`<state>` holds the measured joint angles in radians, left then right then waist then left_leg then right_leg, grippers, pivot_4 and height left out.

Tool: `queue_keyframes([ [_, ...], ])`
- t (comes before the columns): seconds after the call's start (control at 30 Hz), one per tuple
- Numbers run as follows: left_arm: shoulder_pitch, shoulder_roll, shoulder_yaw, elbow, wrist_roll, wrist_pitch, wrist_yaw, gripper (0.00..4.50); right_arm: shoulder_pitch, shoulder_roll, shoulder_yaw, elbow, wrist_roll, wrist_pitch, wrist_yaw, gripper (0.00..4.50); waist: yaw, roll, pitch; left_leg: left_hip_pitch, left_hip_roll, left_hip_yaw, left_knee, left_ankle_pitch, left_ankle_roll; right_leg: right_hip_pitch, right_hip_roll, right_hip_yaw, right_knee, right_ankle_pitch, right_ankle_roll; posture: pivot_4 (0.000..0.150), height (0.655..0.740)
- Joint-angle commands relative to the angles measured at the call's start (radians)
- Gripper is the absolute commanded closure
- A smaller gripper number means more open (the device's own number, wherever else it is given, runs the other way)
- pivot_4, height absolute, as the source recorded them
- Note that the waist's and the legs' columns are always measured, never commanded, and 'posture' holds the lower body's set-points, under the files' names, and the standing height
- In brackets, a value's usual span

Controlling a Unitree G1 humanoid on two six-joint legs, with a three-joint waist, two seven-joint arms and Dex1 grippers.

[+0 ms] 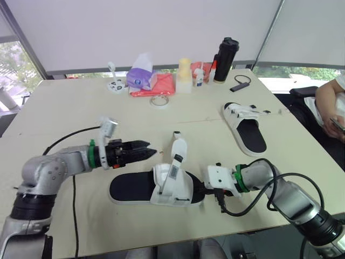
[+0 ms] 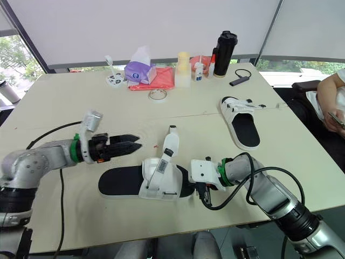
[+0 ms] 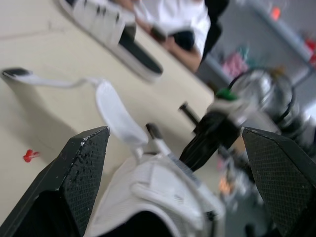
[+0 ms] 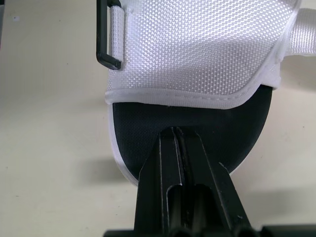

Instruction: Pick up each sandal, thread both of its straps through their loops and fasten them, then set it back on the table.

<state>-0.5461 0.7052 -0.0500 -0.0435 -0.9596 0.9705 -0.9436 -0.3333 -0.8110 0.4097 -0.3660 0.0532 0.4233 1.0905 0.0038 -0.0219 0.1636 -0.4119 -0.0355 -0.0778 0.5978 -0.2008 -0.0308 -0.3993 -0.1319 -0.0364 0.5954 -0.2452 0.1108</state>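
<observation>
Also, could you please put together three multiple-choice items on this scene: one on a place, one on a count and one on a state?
1. Where is the tip of the right gripper?
A. at the black sole end of the near sandal
B. in the air, far from everything
C. on the floor

2. How many sandals lie on the table?
A. one
B. two
C. three

3. How is the near sandal's long strap?
A. fastened flat
B. standing up, loose
C. wound around a gripper

Answers:
1 A: the right wrist view shows the shut jaws over that sandal's black sole.
2 B: the near sandal lies at the front, and the far sandal lies further back on the right.
3 B: the strap rises free above the white upper.
</observation>
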Motion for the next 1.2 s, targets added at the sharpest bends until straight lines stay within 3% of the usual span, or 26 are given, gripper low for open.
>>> queue_keyframes([
  [0.03,-0.080,-0.013,-0.089,0.049,0.106,-0.054,-0.121,0.07,0.009,-0.002,0.023,0.075,-0.072,0.015,-0.035,4.50,-0.005,0.000,0.000,0.000,0.000,0.000,0.000,0.000,0.000,0.002,0.000,0.000,0.000,0.000,0.000,0.150,0.7400],
  [0.53,-0.328,-0.066,-0.264,0.372,0.381,-0.140,-0.481,0.07,0.028,-0.009,0.017,0.061,-0.078,0.024,-0.054,4.50,-0.014,-0.003,0.003,0.000,0.000,-0.001,-0.001,0.000,-0.001,0.002,0.000,-0.001,0.001,0.004,0.006,0.150,0.7400],
  [1.2,-0.365,-0.212,-0.323,0.390,0.506,-0.090,-0.499,0.07,0.037,-0.017,0.018,0.054,-0.085,0.025,-0.061,4.50,-0.015,-0.004,0.003,0.000,0.000,-0.002,-0.001,0.001,0.002,0.003,0.000,-0.002,0.003,0.005,0.009,0.150,0.7400],
])
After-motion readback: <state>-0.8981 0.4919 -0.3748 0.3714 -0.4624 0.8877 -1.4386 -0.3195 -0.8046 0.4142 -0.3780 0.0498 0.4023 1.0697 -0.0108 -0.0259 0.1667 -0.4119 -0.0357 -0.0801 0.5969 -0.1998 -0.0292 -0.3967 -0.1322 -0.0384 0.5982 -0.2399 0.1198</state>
